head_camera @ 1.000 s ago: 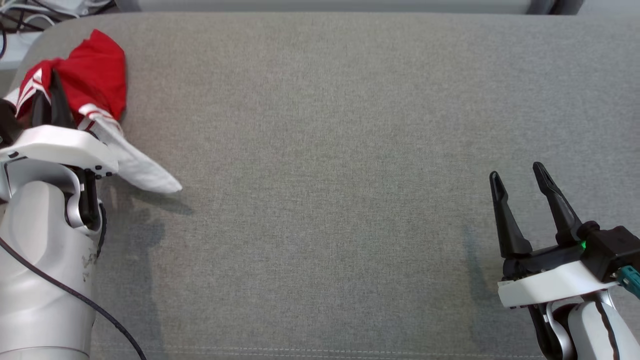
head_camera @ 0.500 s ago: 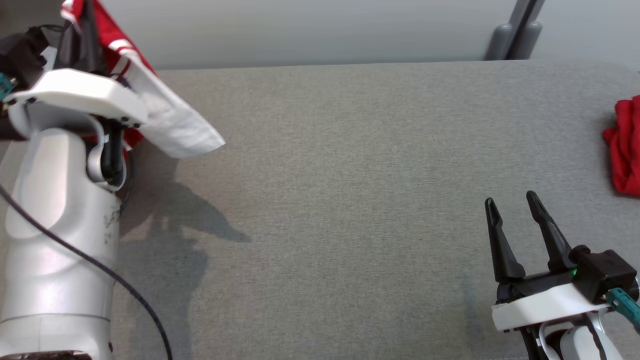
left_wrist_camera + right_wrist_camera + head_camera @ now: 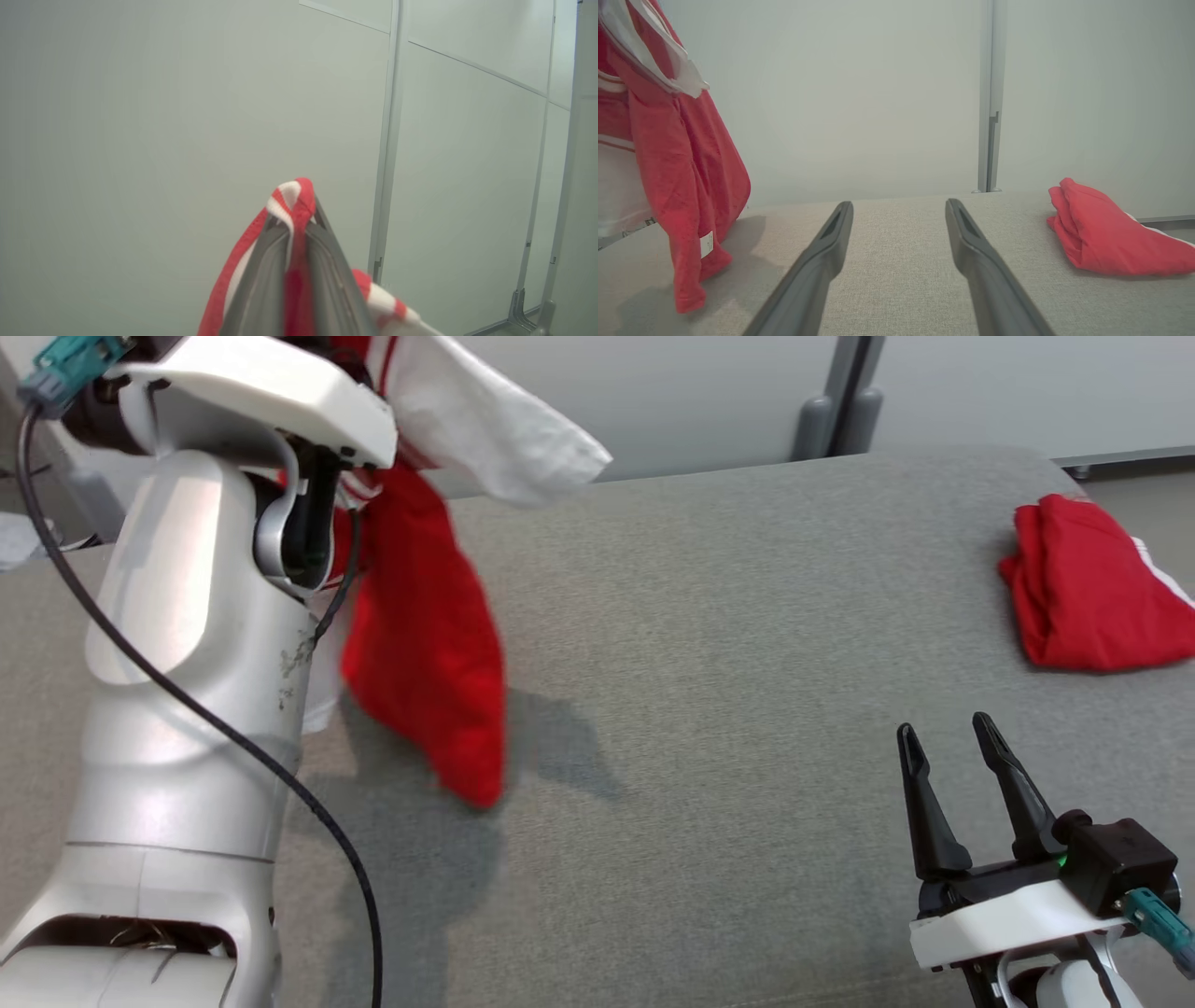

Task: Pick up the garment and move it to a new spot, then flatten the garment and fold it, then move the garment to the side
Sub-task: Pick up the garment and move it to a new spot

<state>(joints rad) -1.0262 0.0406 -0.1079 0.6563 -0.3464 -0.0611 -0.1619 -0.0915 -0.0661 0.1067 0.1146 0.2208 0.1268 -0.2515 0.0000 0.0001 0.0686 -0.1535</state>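
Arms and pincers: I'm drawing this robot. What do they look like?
The left forearm is rounded, silver-grey and scuffed, with a black cable along it. Each wrist carries a white plate and a teal plug. The right pincer has two long, dark, tapered fingers on a black block with a green light.

left pincer (image 3: 299,224) clamping red-white garment (image 3: 294,198), pale wall (image 3: 163,116)

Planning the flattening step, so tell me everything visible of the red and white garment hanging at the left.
The garment is thin red cloth with white panels and striped trim. The left tool, shut on a striped edge, holds it up. It hangs crumpled, a white flap jutting sideways; its labelled lower end seems to brush the grey table.
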